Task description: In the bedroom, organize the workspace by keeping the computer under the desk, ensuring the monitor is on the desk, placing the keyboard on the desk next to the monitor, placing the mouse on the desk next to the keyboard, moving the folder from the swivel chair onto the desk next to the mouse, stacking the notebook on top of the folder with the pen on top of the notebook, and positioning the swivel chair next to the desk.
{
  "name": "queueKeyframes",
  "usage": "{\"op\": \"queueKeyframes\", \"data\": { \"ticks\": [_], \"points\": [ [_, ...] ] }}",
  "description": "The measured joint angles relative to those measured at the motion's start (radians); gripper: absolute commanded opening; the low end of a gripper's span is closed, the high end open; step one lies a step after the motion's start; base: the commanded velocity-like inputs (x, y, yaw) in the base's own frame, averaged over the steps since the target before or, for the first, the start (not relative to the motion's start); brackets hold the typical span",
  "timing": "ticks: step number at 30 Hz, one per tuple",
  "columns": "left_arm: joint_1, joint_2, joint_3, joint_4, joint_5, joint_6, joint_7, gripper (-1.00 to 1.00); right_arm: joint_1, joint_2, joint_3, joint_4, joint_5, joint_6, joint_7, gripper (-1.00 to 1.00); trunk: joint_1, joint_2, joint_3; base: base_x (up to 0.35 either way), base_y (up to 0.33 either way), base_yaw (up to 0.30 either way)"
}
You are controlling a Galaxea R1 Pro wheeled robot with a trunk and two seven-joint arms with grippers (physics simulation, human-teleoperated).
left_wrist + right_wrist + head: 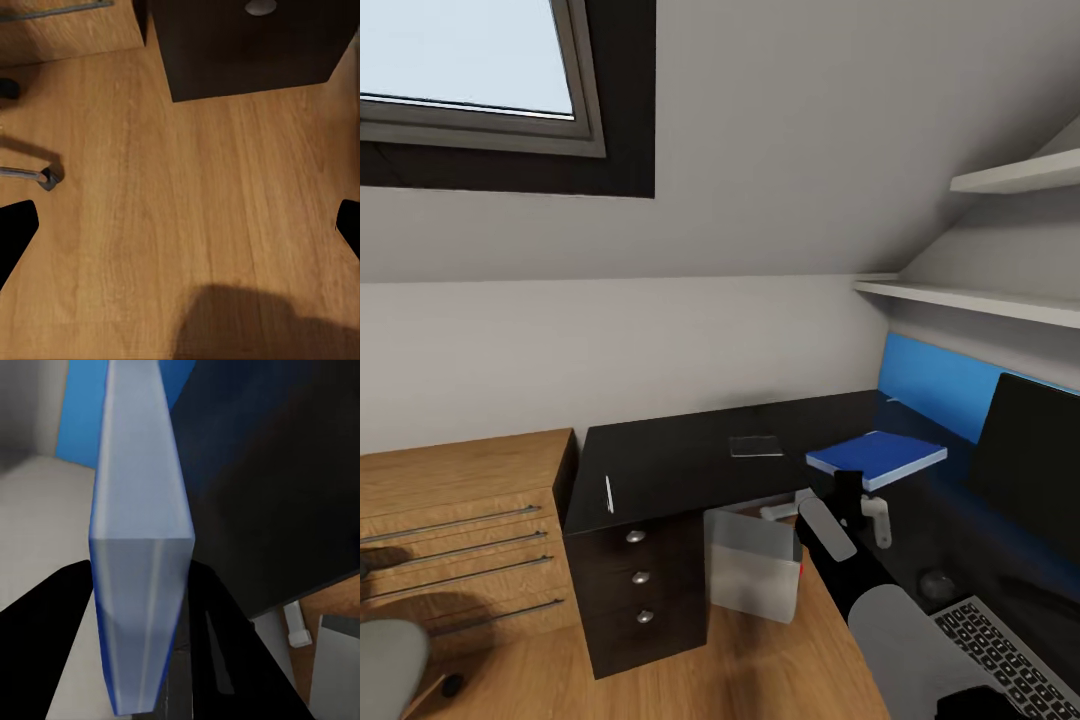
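Head view, right arm reaching fwd over desk (pixel 680 460), end effector (pixel 139 585) clamped on blue notebook (pixel 876 457).

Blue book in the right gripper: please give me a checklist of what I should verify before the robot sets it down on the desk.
1. Grip: the right gripper is shut on the blue book, with a finger on each face in the wrist view: ok.
2. Book over the desk: ok; its height above the top: cannot tell.
3. Mouse beside the keyboard, in front of the monitor: ok.
4. Book next to the mouse: not ok, it hangs further back.
5. Pen on the stack: not ok, it lies at the desk's left end.
6. Computer under the desk: ok.
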Motion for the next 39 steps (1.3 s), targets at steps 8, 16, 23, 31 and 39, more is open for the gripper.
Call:
{"op": "queueKeyframes", "data": {
  "ticks": [8,16,23,31,39],
  "points": [
    [0.0,-0.01,0.0,-0.004,0.048,-0.018,-0.002,1.0,0.0,-0.001,-0.004,-0.002,-0.001,-0.002,0.0,-1.0,0.027,-0.049,-0.022,0.0,0.0,0.0],
    [0.0,-0.012,0.001,-0.005,0.052,-0.019,0.001,1.0,0.0,-0.003,-0.005,-0.002,-0.002,0.005,-0.001,-1.0,0.057,-0.105,-0.047,0.0,0.0,0.0],
    [0.0,-0.012,0.001,-0.005,0.052,-0.019,0.001,1.0,0.0,-0.003,-0.004,-0.002,-0.002,0.006,0.0,-1.0,0.084,-0.154,-0.069,0.0,0.0,0.0],
    [0.0,-0.012,0.001,-0.005,0.052,-0.019,0.002,1.0,0.0,-0.003,-0.002,-0.002,-0.001,0.002,0.002,-1.0,0.115,-0.21,-0.094,0.0,0.0,0.0],
    [0.0,-0.012,0.002,-0.004,0.052,-0.019,0.002,1.0,0.0,-0.004,0.0,-0.002,0.003,0.001,0.005,-1.0,0.146,-0.266,-0.119,0.0,0.0,0.0]
  ]
}}
